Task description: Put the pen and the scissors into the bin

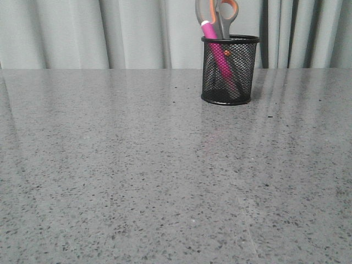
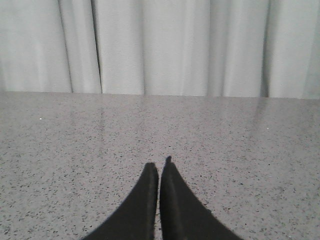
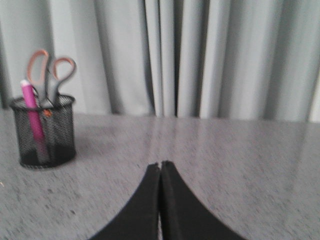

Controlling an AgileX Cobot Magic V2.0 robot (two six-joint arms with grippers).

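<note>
Pale grey curtains (image 1: pixel 132 33) hang in folds behind a speckled grey stone-look worktop (image 1: pixel 137 181) that fills every view. From the front camera the left and middle of the worktop carry nothing, and neither arm shows there. Toward the right, near the back edge, stands the bin (image 1: pixel 230 70), upright, with the pen (image 1: pixel 215 47) and the scissors (image 1: pixel 218 16) both inside it. The pen leans with its whitish cap just above the rim; its pink barrel shows through the mesh. The scissors stand handles up, the tops of the loops cut off by the upper edge of the front view, the blades only dimly seen through the mesh apart from the orange pivot dot. The left wrist view shows only the left gripper (image 2: pixel 159 167), its jaws pressed together on nothing, over bare worktop; the bin is out of that view. The right wrist view shows the right gripper (image 3: pixel 160 167), jaws likewise closed and empty, well apart from the bin, and here the scissor loops appear whole, though softly blurred. No writing is readable anywhere.
</note>
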